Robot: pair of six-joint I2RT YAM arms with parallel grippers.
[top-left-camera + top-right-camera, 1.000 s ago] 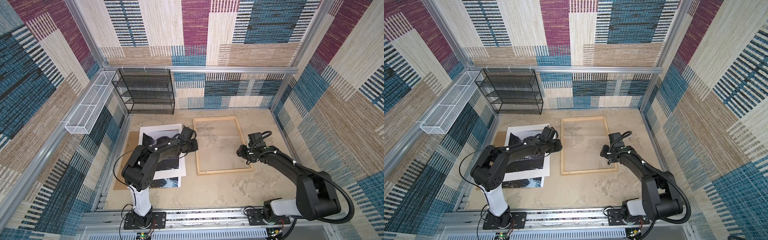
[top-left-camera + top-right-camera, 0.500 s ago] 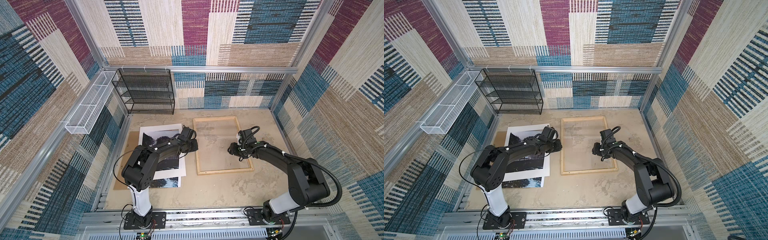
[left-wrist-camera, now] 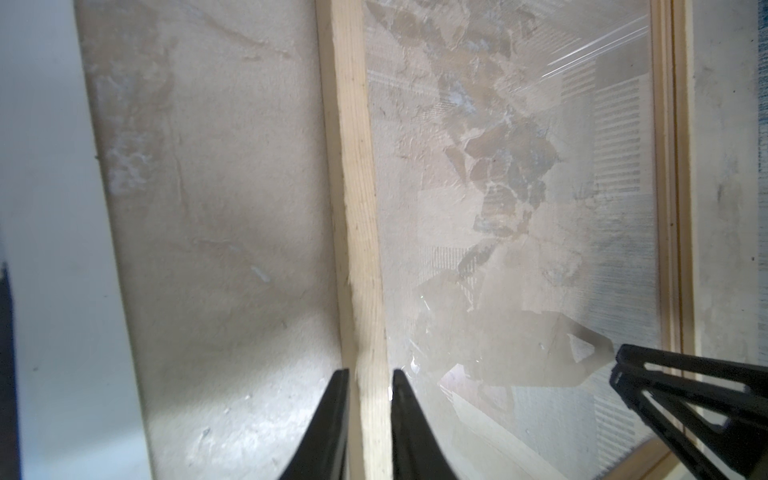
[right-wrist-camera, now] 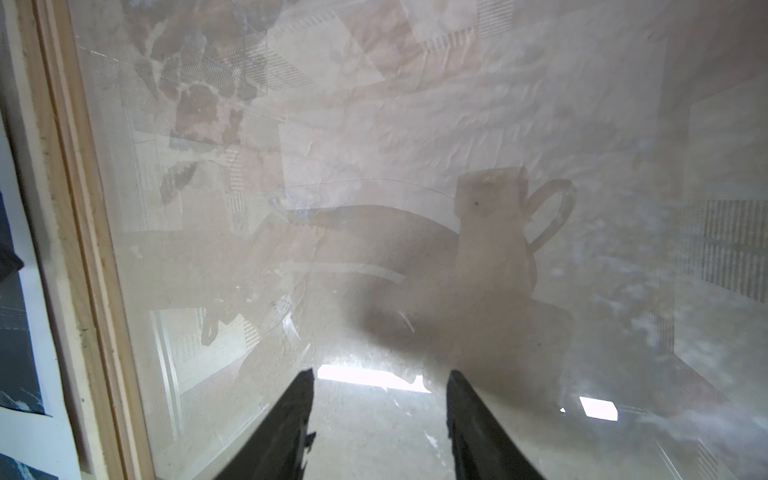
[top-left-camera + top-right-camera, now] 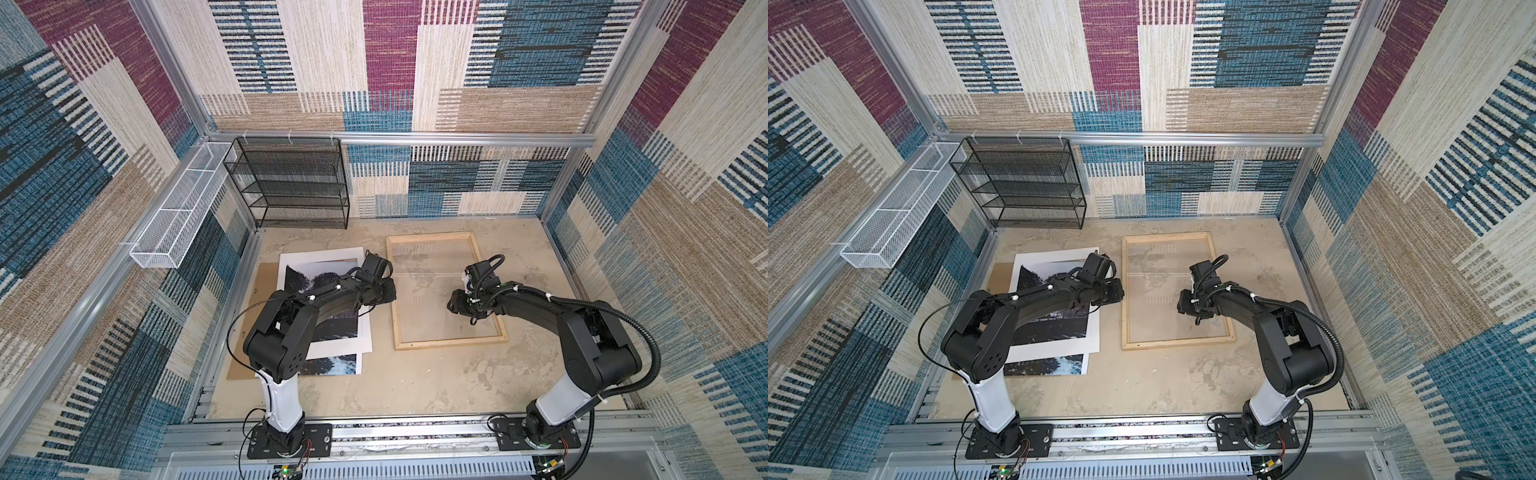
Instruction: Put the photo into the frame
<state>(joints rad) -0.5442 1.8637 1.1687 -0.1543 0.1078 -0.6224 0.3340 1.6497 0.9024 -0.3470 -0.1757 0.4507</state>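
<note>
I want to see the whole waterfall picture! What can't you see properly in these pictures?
- Waterfall photo print: top views, middle covered by white cardboard mat and the left arm.
- Brown fibreboard backing sheet: top views, mostly under both.
- Right gripper: right wrist view, reflections hide whether it touches the pale wooden frame's clear pane.

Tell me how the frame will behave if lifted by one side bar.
Likely stiff: the frame has straight wood bars, though thin, so it may twist. Held off-centre by the left claw, it would probably tilt. Its clear pane may be fragile.
</note>
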